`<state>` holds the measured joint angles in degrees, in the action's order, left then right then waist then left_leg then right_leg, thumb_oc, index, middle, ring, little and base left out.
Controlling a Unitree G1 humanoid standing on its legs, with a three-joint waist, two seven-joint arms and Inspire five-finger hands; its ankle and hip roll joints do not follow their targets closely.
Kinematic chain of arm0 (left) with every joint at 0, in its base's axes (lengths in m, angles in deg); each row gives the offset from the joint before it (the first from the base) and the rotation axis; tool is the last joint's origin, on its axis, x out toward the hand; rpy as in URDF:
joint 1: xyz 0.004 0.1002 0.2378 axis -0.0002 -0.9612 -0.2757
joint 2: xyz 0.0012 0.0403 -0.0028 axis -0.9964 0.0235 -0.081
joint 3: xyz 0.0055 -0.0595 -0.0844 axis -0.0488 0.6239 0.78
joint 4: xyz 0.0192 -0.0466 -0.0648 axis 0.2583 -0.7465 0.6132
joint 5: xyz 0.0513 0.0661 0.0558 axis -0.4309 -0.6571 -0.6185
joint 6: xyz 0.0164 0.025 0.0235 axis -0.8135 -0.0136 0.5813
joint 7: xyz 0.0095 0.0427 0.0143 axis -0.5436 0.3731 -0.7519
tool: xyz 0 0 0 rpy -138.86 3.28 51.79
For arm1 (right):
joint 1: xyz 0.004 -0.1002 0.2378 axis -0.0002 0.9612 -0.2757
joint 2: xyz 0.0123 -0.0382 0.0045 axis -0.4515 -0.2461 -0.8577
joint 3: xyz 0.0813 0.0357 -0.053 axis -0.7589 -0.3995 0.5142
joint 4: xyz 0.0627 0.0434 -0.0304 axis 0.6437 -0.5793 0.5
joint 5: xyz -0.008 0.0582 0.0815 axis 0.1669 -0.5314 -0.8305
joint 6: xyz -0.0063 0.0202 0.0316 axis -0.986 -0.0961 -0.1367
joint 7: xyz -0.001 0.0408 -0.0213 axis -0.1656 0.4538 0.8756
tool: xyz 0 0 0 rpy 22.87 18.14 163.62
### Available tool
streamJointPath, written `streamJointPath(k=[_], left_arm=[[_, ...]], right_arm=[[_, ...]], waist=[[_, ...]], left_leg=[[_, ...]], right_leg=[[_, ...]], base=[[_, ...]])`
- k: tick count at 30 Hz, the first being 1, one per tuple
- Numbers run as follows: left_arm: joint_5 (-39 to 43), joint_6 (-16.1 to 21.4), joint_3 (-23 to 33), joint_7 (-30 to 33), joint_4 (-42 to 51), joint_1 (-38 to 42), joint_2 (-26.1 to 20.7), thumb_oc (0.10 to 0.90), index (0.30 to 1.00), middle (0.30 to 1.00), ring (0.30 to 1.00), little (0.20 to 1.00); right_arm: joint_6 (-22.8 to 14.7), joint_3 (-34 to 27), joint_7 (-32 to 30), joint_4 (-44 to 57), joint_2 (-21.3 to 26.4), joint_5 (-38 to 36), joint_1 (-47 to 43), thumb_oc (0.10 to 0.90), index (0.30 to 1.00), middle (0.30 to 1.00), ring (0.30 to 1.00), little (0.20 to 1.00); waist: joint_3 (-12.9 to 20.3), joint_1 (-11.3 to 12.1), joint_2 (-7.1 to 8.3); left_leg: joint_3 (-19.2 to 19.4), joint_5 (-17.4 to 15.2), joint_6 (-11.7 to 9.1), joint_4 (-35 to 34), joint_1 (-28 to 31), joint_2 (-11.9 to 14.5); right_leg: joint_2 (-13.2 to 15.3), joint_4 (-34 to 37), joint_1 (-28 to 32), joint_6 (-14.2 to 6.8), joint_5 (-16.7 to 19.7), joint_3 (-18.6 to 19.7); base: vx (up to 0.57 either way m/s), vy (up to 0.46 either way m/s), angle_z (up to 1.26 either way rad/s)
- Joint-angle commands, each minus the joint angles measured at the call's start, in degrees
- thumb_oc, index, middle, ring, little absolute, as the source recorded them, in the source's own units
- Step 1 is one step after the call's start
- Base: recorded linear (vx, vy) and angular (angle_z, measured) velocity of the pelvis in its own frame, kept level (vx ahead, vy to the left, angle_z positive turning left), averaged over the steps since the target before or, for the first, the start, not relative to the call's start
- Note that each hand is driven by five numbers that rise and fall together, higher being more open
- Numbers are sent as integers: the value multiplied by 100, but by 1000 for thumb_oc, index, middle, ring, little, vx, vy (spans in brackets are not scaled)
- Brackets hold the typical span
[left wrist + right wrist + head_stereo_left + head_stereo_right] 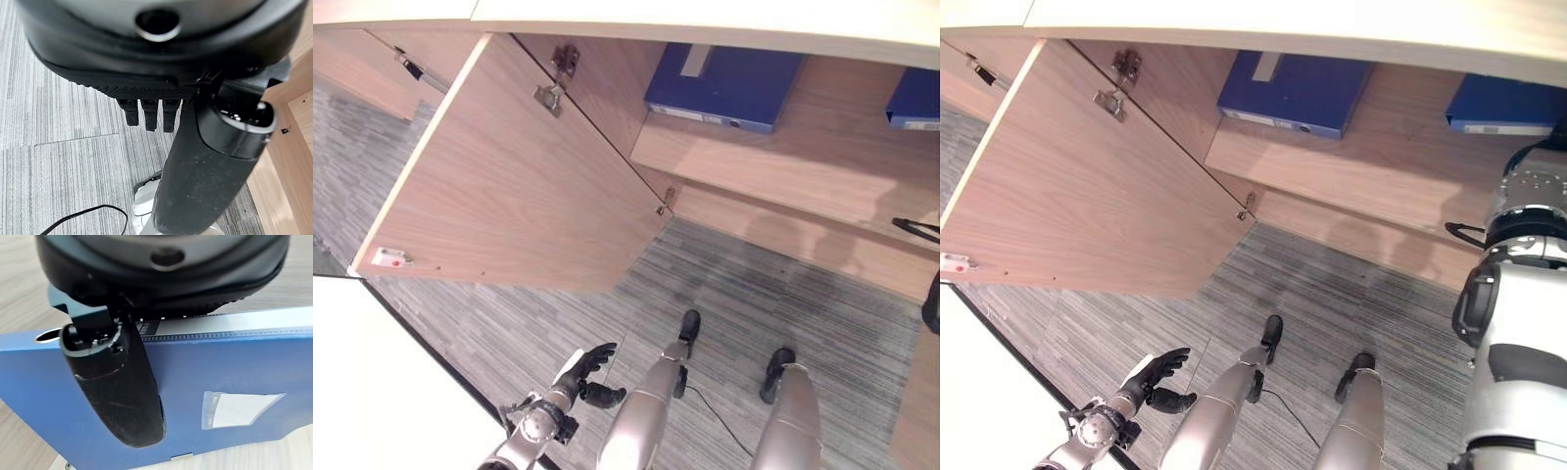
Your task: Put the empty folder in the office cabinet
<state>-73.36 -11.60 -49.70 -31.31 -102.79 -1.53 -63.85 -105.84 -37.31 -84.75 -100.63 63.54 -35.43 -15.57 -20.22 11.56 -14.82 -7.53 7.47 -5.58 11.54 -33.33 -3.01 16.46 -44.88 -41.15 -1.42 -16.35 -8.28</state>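
Right hand [117,396] on blue folder [234,377] — flat, clear label pocket.

Bright, even indoor light, soft shadows on the shelf [1400,186] (wrist views blurred up close)

Left arm enters the head views at about 7 o'clock, forearm angled up toward 1 o'clock. Left hand [587,375] hangs low, fingers [150,114] loosely extended, thumb apart, holding nothing. Right arm rises along the 3 o'clock edge toward 12 o'clock, wrist raised. Right hand [117,396] shows its thumb extended; its fingers cannot be made out.
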Motion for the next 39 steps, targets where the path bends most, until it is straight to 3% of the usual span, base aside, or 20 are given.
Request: streamJointPath(k=[1,5,13,20,31,39], left_arm=[[5,165,53,217,-256,-30,-510,800,900,900,900,900],[-65,152,19,358,-203,-24,-557,800,900,900,900,900],[-172,100,40,693,-393,55,-370,800,900,900,900,900],[-250,4,23,938,-771,191,-83,800,900,900,900,900],[-282,-20,0,1108,-1242,173,277,800,900,900,900,900],[-149,12,-25,1163,-1368,159,507,800,900,900,900,900]], right_arm=[[370,776,-192,19,837,1055,-802,800,900,900,900,900],[758,912,-460,-337,828,1331,-930,800,900,900,900,900],[958,779,-800,-544,527,1400,-774,800,900,900,900,900],[1163,389,-1228,-997,158,1355,-477,800,900,900,900,900],[970,127,-1801,-1054,-139,1295,-364,800,900,900,900,900],[897,-52,-2023,-1015,-394,1372,2,800,900,900,900,900]], waist=[[428,96,108],[388,92,112],[309,-1,160],[276,-78,200],[425,-124,281],[537,-126,240]], left_leg=[[52,-1087,-439,510,312,503],[56,-1070,-428,381,395,503],[85,-1031,-403,259,448,509],[93,-983,-376,33,722,543],[43,-843,-362,-525,1279,656],[23,-623,-343,-991,1601,772]], right_leg=[[-106,662,748,-864,-145,644],[-127,725,776,-860,-133,640],[-157,751,748,-854,-87,653],[-231,1004,1066,-827,-55,566],[-267,1561,1641,-857,108,438],[-351,1971,1940,-883,365,326]], base=[[0,0,0],[8,-1,0],[0,8,0],[6,-6,-4],[21,4,-3],[11,3,-1]])
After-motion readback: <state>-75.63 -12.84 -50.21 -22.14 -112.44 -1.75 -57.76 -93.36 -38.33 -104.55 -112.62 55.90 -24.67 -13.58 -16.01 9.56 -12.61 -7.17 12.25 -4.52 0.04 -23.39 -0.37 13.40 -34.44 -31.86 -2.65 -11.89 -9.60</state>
